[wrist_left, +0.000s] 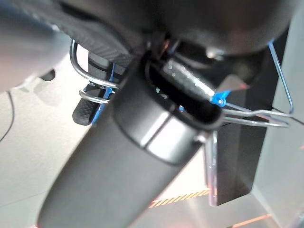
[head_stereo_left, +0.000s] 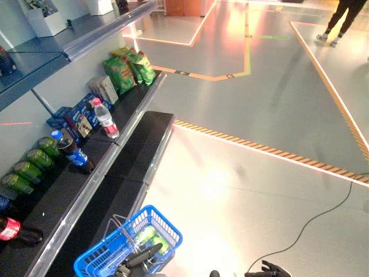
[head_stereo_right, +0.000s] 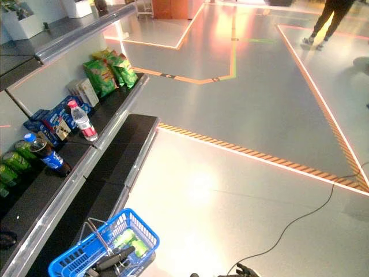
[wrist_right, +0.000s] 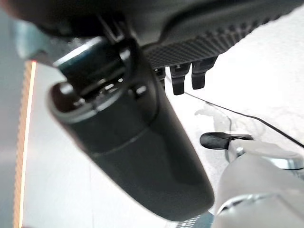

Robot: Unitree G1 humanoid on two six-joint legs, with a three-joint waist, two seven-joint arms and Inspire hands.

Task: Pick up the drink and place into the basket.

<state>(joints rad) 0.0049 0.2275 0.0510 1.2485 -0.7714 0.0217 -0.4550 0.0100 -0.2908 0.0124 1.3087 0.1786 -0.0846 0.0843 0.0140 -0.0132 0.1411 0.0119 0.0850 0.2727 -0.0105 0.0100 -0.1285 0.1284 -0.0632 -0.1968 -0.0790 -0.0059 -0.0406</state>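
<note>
A blue plastic basket [head_stereo_left: 168,224] with wire handles hangs low in front of the shelves. My left hand [head_stereo_left: 142,256] is shut on its handle [wrist_left: 97,90], with the fingers curled round the wire in the left wrist view. Green drink cans [head_stereo_left: 151,237] lie inside the basket. My right hand [head_stereo_left: 268,269] shows at the bottom edge over bare floor, fingers [wrist_right: 190,78] relaxed and holding nothing. On the upper shelf stand a cola bottle with a blue label [head_stereo_left: 74,152] and a water bottle [head_stereo_left: 105,119].
Black stepped shelves [head_stereo_left: 138,144] run along the left with green cans [head_stereo_left: 29,163], a red-labelled cola bottle [head_stereo_left: 12,230], blue boxes [head_stereo_left: 75,112] and green snack bags [head_stereo_left: 128,68]. Striped tape [head_stereo_left: 271,151] crosses the floor. A person [head_stereo_left: 345,17] stands far off.
</note>
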